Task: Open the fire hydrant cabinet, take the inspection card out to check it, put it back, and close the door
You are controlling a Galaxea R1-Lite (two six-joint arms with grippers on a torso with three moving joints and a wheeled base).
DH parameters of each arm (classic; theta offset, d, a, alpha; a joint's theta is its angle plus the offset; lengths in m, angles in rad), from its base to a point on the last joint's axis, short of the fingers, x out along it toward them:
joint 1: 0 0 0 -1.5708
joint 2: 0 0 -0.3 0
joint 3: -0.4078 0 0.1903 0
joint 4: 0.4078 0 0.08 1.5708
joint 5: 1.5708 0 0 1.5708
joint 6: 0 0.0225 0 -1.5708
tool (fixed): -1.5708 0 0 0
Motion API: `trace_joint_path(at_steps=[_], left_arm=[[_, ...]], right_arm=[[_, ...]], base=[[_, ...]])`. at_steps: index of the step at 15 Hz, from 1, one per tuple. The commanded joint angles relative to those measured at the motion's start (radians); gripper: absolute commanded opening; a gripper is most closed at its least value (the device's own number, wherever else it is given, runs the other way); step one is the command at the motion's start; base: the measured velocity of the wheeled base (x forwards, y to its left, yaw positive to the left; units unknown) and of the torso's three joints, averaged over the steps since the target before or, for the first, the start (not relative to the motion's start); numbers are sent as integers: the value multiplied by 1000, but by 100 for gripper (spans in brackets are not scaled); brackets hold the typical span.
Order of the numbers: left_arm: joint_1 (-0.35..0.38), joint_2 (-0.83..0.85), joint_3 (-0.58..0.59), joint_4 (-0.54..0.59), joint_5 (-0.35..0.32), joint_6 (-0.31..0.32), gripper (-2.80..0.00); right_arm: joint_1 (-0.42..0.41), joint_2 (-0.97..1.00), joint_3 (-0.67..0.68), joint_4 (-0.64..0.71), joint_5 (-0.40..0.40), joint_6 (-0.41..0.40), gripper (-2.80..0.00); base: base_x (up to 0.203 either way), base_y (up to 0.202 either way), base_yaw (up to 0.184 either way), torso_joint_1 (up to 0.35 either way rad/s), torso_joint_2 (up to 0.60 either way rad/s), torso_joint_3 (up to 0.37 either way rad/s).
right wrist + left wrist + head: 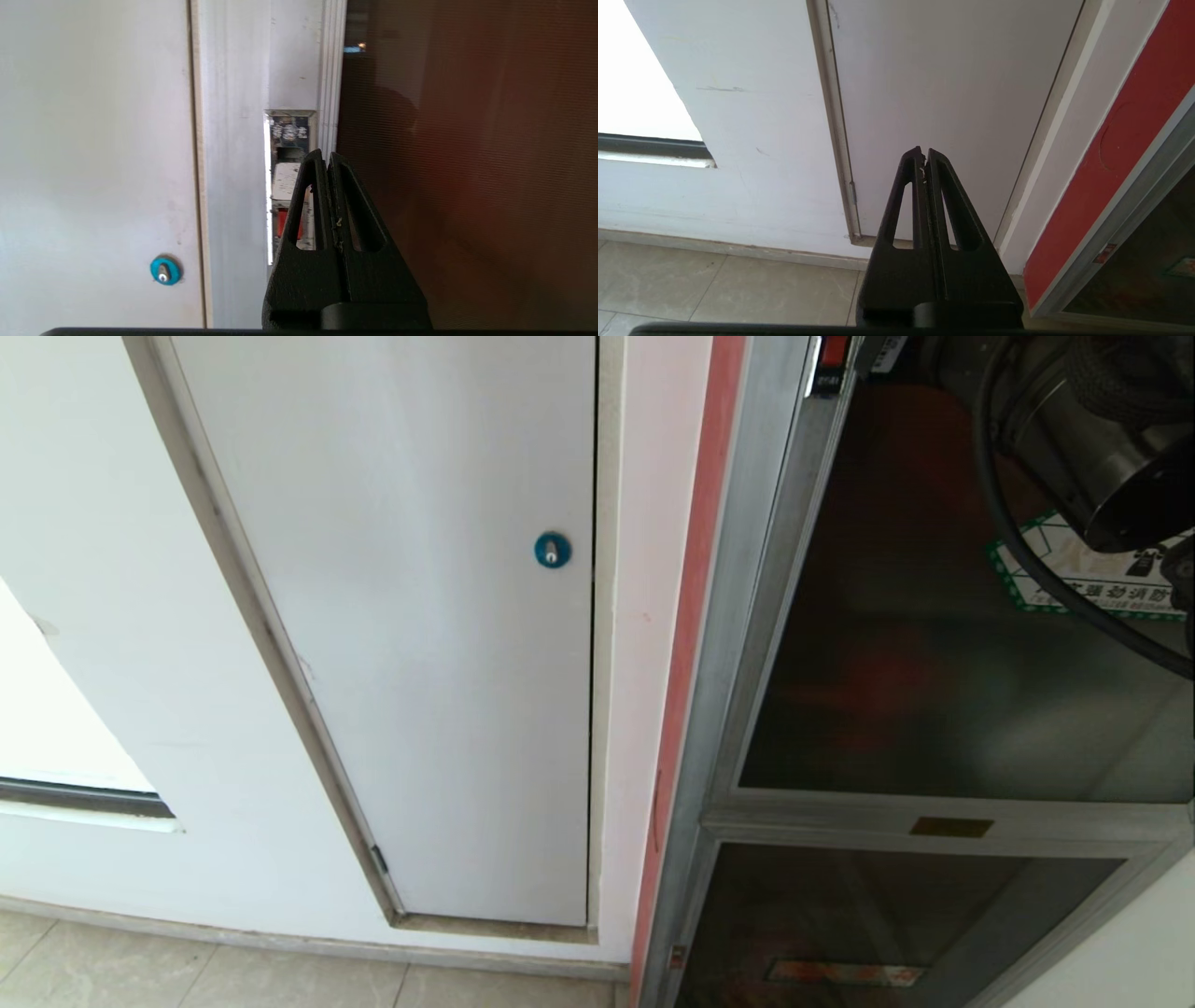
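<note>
The fire hydrant cabinet (738, 616) stands at the right, silver-framed with red edging. Its door (934, 644) is dark glass, appears shut, and carries a green-bordered white sticker (1074, 569). My right arm (1102, 439) reaches in at the top right of the head view. In the right wrist view my right gripper (325, 155) is shut and empty. Its tips point at a small latch recess (289, 186) in the silver frame, beside the dark glass of the door (467, 163). My left gripper (923, 151) is shut, empty and hangs low. The inspection card is out of view.
A plain white panel door (420, 616) with a blue lock (552, 550) fills the wall left of the cabinet. A smaller lower glass panel (868, 924) sits under the door. Beige floor tiles (691, 289) run along the wall's foot, with a window ledge (84, 798) at far left.
</note>
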Motion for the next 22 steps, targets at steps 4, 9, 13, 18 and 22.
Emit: trace_joint_path(at_steps=[4,9,13,18,22], left_arm=[[1,0,20,-1,0,-1,-280],[1,0,20,-1,0,0,-280],[1,0,20,-1,0,0,-280],[1,0,20,-1,0,-1,-280],[1,0,20,-1,0,0,-280]], right_arm=[[3,-20,20,-3,0,-2,-280],[61,-38,120,-20,-43,-16,-280],[63,-29,163,-73,-61,-24,-280],[63,-29,163,-75,-61,-30,0],[63,-14,146,-74,-60,-32,0]], base=[[0,0,0,0,0,0],[0,0,0,0,0,0],[0,0,0,0,0,0],[0,0,0,0,0,0],[0,0,0,0,0,0]])
